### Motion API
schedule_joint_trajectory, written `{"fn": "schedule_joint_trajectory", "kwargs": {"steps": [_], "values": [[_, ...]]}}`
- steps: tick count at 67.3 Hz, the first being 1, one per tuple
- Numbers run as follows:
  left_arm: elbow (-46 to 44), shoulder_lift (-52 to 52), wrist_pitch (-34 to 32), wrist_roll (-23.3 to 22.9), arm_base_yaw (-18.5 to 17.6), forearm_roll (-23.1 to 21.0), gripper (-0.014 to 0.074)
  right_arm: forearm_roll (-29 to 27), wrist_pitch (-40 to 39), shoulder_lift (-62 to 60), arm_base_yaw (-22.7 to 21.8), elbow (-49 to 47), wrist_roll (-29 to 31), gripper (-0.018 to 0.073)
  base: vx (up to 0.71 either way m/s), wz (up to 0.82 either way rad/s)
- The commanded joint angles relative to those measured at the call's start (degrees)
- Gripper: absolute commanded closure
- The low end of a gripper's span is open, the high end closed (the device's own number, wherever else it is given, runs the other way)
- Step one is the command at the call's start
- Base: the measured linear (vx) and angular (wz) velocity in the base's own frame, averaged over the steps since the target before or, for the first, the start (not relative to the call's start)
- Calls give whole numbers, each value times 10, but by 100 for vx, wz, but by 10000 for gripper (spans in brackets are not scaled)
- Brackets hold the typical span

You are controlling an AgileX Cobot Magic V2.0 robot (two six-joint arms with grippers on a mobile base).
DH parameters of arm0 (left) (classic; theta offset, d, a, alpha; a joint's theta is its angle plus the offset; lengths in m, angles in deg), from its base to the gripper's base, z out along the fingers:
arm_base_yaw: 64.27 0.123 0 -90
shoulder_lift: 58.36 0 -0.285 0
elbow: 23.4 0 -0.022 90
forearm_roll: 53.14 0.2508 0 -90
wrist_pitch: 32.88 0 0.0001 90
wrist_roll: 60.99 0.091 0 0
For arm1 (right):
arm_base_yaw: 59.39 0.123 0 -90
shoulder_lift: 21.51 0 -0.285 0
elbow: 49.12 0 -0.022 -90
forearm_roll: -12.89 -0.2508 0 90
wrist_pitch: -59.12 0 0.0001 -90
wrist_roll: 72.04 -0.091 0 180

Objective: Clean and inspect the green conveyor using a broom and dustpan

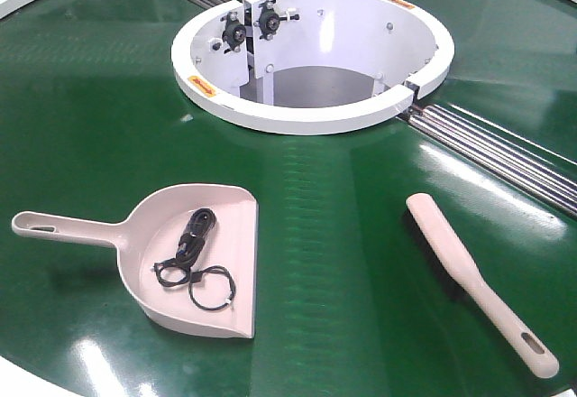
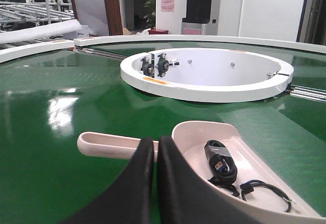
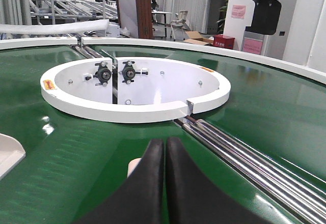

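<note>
Left gripper (image 2: 155, 147) jaws together, empty — pale pinkish-beige plastic dustpan (image 2: 204, 158) just ahead, light, stiff; take long handle. Right gripper (image 3: 165, 150) jaws together — slim beige plastic broom (image 1: 473, 280) tip just beyond, on glossy green conveyor (image 1: 343, 226), may slide.

No text can be read: the orange stickers (image 1: 199, 82) on the white hub (image 1: 297, 119) (and the pink wall notices (image 3: 238, 11)) are too blurred.
</note>
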Motion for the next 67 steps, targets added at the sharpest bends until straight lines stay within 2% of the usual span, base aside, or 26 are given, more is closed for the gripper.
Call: {"fn": "schedule_joint_trajectory", "kwargs": {"steps": [1, 40, 53, 67], "values": [[18, -8, -38, -7, 2, -2, 604, 1, -43, 5, -2, -16, 1, 569, 0, 0], [18, -8, -38, -7, 2, -2, 604, 1, -43, 5, -2, -16, 1, 569, 0, 0], [18, -8, -38, -7, 2, -2, 604, 2, -78, 5, -20, 37, 0, 569, 0, 0], [18, -8, -38, -7, 2, -2, 604, 24, -74, -39, -30, 86, -2, 569, 0, 0]]}}
